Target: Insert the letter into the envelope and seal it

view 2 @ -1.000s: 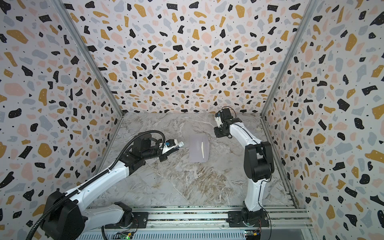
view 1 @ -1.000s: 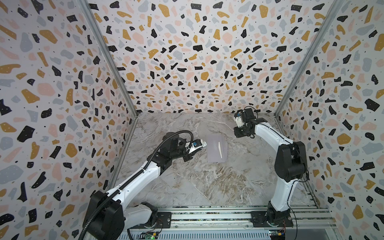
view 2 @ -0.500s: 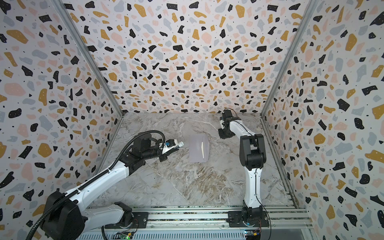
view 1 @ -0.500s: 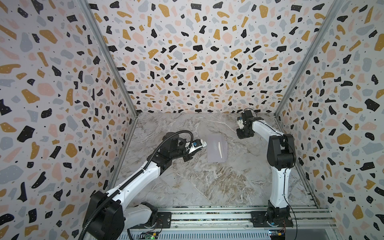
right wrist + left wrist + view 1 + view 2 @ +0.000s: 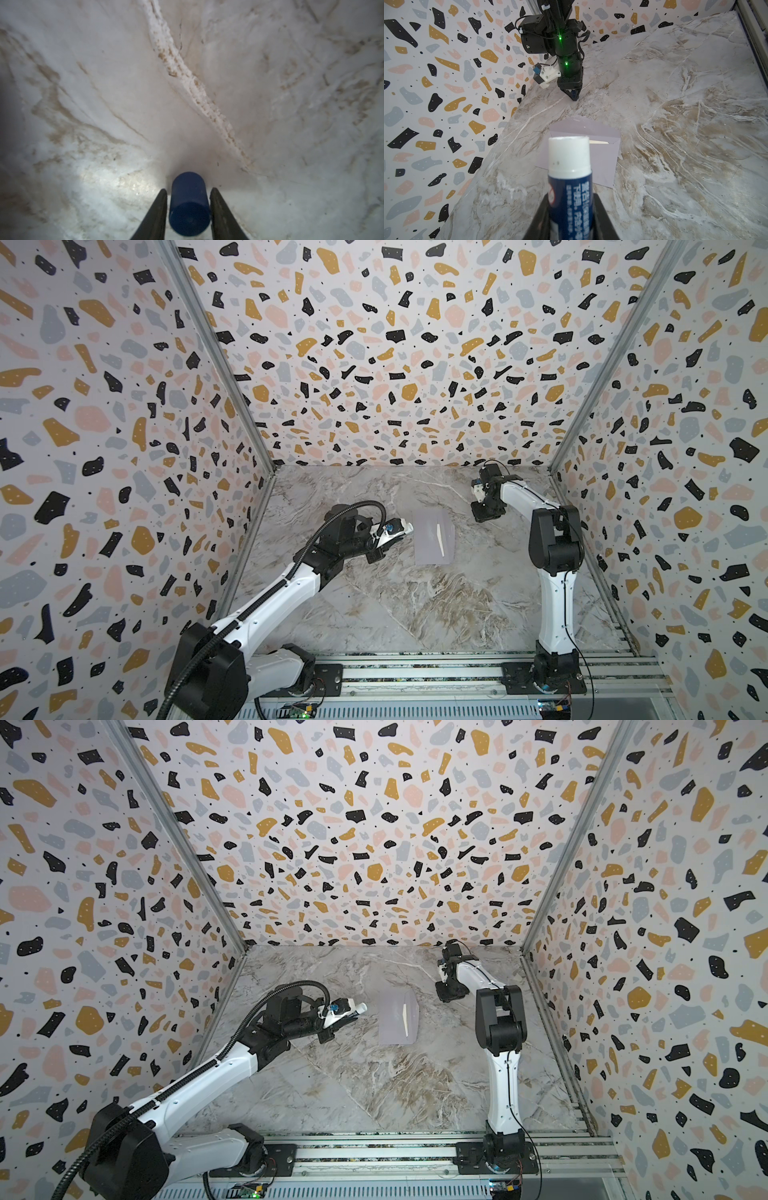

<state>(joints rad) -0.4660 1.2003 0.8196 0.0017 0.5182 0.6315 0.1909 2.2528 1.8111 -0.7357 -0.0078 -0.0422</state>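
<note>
Lavender-grey envelope (image 5: 434, 537) (image 5: 398, 1017) lies flat at mid-table on the marble table (image 5: 415, 614), long side running 12 to 6 in both top views. Thin tan strip of the letter (image 5: 439, 540) (image 5: 599, 142) shows along the flap edge; rest of the sheet is hidden under the envelope paper. Flap looks open, spread out flat toward 3 o'clock.

Left gripper (image 5: 384, 533) (image 5: 570, 196) sits at 9 o'clock of the envelope, just beside its edge and not touching it, jaws clamped on a glue stick (image 5: 570, 166) (image 5: 345, 1009). Stick has a blue printed body and a white uncapped end, and that end points toward 3 o'clock at the envelope.

Right gripper (image 5: 482, 512) (image 5: 188, 190) is at about 2 o'clock of the envelope, apart from it, pointing down with its tips at the tabletop. Dark blue cap (image 5: 189, 203) stands on the marble between its fingers (image 5: 160, 207). Slim gap shows on each side of the cap, so the jaws are parted and not gripping.

Terrazzo-print walls (image 5: 374, 364) close the table at 9, 12 and 3 o'clock.
</note>
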